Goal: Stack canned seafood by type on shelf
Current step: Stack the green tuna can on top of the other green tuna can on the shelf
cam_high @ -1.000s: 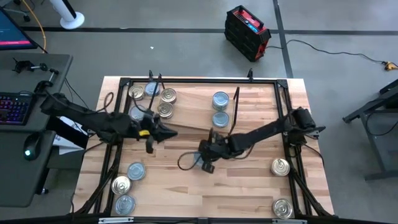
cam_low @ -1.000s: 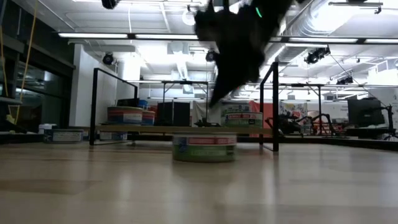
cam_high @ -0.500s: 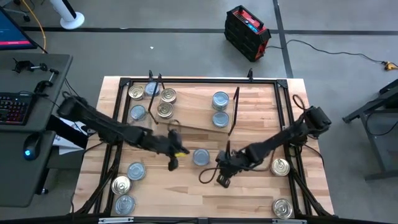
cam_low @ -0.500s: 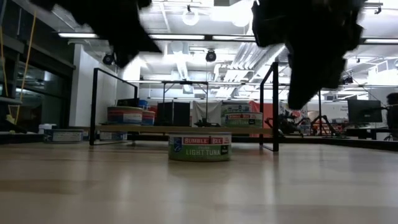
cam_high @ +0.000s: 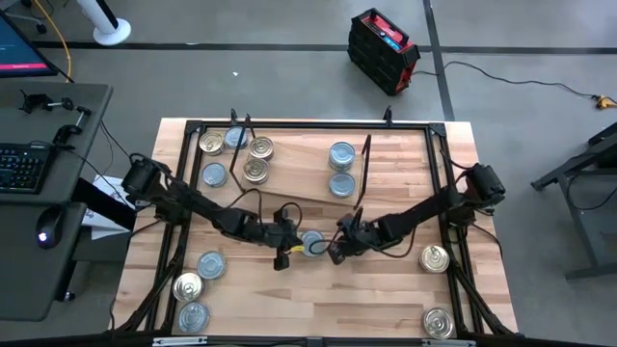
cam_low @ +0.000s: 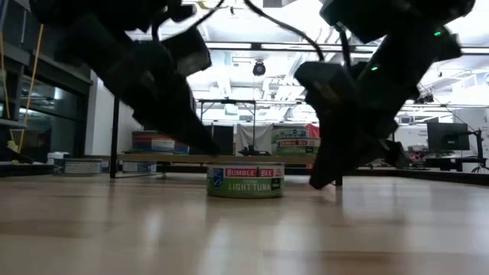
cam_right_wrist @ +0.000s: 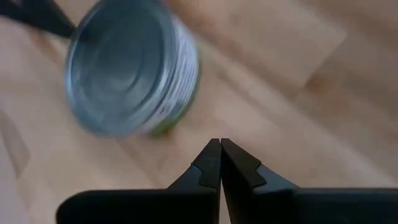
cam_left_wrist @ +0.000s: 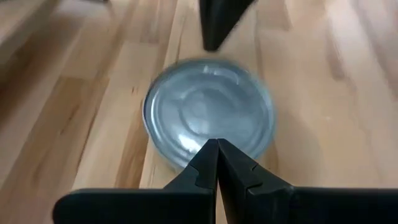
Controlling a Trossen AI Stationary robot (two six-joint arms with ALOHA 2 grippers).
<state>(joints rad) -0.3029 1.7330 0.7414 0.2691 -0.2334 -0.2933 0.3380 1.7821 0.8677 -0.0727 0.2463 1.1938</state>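
Near the tabletop's (cam_high: 386,299) middle, off the shelf's (cam_high: 299,188) front edge, one silver-lidded tin (cam_high: 311,243) labelled light tuna stands upright. Left gripper (cam_high: 285,249) just beside it on one side, fingers pressed together, holding nothing. Right gripper (cam_high: 335,248) just beside it on the other side, fingers likewise together, empty. Tins on shelf: gold (cam_high: 256,170) toward its left end, silver-blue (cam_high: 341,154) toward its right end. Further tins lie near the tabletop's front corners.

The tin (cam_low: 245,181) reads "BUMBLE BEE LIGHT TUNA".
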